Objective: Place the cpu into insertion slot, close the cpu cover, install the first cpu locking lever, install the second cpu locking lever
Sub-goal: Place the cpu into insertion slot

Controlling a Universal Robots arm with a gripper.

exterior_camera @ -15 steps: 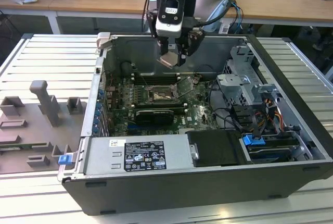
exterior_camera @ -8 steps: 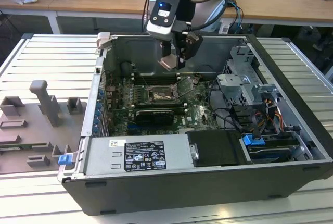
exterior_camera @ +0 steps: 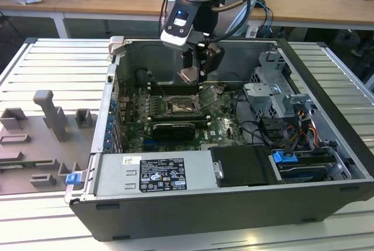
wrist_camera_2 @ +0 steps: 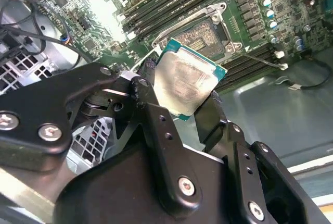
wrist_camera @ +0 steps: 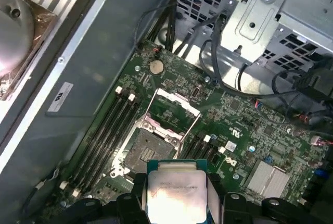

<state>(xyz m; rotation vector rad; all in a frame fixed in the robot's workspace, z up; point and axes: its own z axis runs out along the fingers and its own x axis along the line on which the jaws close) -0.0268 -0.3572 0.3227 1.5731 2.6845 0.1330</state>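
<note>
Cpu [wrist_camera_2: 190,81] first, since everything else turns on it: it is in the air, clamped by its edges between the gripper's [exterior_camera: 198,75] two black fingers, pale metal top facing the second wrist camera.

The case [exterior_camera: 175,222] lies on its side with the panel off, so the board [exterior_camera: 222,128] faces up. Near the board's middle sits the slot [exterior_camera: 182,106], a dark square with a silvery rim and nothing in it. Its cover [exterior_camera: 207,96] stands swung up on its hinge at about two o'clock from the slot in the exterior view. Thin wire levers [wrist_camera: 193,125] flank the cover in the first wrist view and look released (they are fine and partly lost against the board, so I would not swear to both).

In the exterior view the slot lies at six o'clock from the gripper, near but apart, with clear air between chip and socket. The chip is square, so it has no long axis to line up. Its edges sit roughly parallel to the slot's rim in the first wrist view, but its face seems tilted rather than level with the board. The raised cover stands just off to the side of the straight drop.
</note>
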